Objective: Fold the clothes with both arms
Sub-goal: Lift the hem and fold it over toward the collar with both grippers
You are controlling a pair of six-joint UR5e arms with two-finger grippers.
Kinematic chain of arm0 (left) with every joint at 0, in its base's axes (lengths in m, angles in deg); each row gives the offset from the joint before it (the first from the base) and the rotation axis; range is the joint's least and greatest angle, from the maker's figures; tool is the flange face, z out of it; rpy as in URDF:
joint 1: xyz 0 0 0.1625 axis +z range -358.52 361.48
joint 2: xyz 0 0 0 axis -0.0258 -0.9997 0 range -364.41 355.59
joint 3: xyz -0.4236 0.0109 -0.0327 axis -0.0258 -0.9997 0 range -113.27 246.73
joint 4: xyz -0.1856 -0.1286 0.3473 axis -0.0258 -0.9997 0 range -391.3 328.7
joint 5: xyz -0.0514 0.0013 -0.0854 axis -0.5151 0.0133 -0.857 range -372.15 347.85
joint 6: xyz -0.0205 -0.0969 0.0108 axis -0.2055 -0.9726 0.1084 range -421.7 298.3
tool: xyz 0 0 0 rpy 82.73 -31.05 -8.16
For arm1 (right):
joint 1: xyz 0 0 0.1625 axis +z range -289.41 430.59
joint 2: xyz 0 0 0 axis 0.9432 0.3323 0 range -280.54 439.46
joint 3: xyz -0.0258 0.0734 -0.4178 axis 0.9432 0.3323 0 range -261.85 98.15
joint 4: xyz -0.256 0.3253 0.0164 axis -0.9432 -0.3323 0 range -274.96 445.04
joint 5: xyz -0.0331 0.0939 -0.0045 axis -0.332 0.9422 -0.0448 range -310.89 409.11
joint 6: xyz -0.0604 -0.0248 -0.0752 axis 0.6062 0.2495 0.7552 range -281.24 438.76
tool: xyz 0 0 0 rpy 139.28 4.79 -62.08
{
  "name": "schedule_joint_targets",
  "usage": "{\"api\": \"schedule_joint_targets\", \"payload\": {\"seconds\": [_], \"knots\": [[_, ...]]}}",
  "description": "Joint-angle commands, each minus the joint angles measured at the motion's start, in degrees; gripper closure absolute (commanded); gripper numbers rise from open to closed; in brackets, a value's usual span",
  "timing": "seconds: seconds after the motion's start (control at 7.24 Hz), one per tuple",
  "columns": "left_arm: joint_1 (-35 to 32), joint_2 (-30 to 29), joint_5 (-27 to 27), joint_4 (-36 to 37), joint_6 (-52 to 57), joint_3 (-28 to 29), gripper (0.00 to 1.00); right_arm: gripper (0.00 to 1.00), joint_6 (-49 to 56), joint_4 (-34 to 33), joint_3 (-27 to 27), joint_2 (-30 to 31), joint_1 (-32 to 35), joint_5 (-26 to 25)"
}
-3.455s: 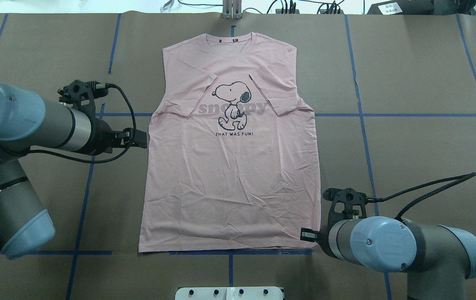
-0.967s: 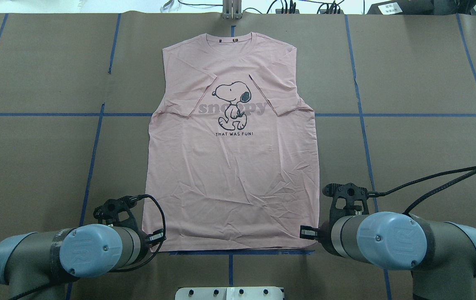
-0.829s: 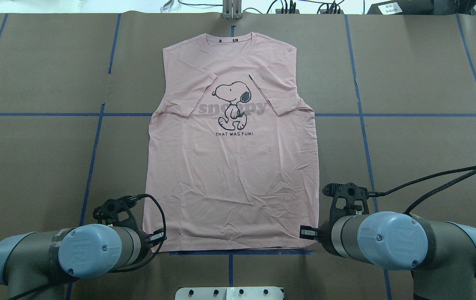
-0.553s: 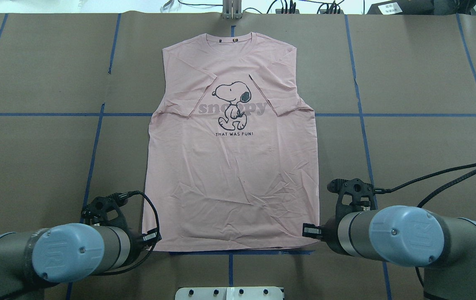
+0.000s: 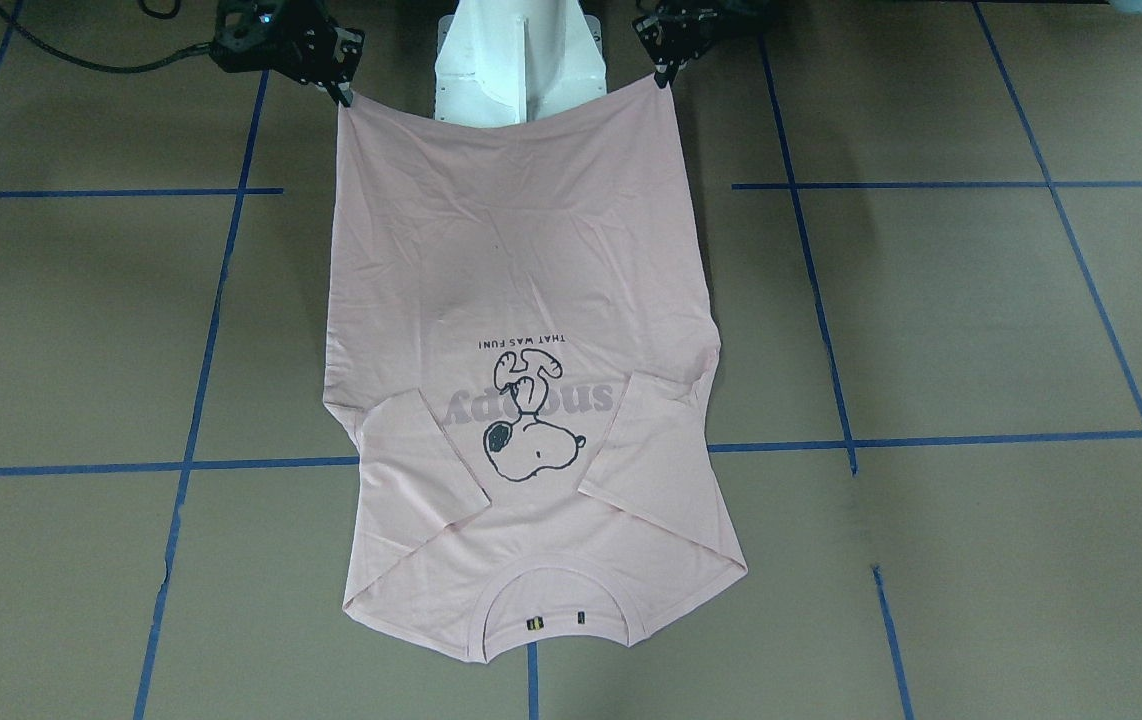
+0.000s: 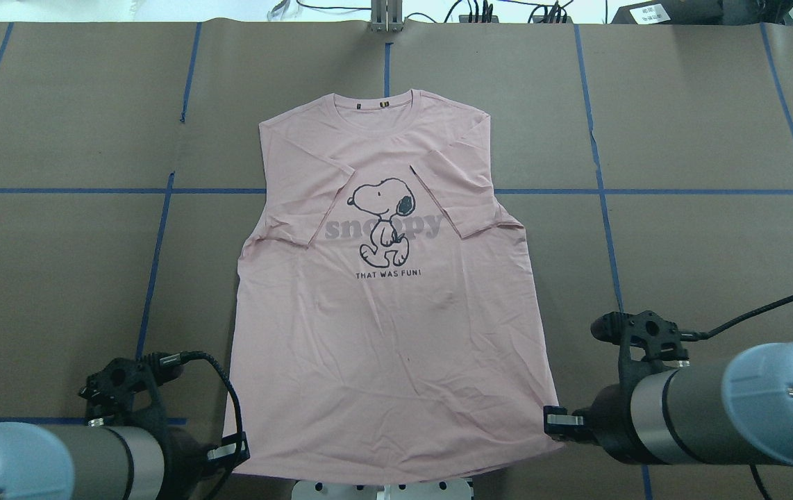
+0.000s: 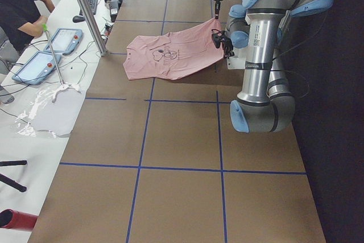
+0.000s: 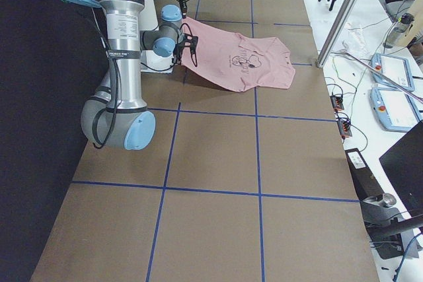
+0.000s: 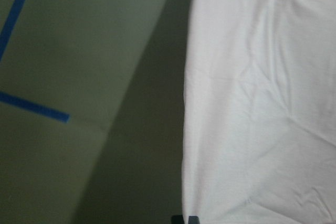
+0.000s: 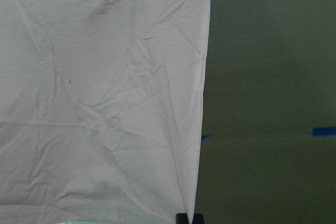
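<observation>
Pedestal (image 6: 382,493) partly beneath T-shirt (image 6: 389,347) hem

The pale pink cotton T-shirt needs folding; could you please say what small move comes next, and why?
Probably pull the hem farther back toward the pedestal: the left hand and right hand each pinch a lifted hem corner of the pale pink cotton T-shirt, whose collar lies flat.

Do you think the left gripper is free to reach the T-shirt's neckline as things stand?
Probably not: the left gripper is shut on a hem corner of the T-shirt, and the neckline lies at the far end.
</observation>
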Motion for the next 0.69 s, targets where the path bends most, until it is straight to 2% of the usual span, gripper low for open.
{"api": "schedule_joint_targets", "payload": {"seconds": [0.0, 0.14, 0.28, 0.55], "knots": [[2.87, -0.75, -1.18, 6.92, 0.00, -6.23, 1.00, 1.00, -0.30, -0.09, -4.67, 2.97, -1.83, 2.40], [2.70, -2.50, -1.19, 6.92, 0.26, -4.66, 1.00, 1.00, 0.14, -0.01, -3.45, 1.58, -2.19, 1.35], [0.18, -4.95, -0.75, 6.75, 2.35, -1.08, 1.00, 1.00, 1.36, 0.17, -0.56, -3.14, 1.20, 0.56], [-10.52, -8.83, -1.10, 6.49, 12.70, 3.34, 1.00, 1.00, 11.76, 0.26, 9.35, -13.16, 10.69, 0.46]]}}
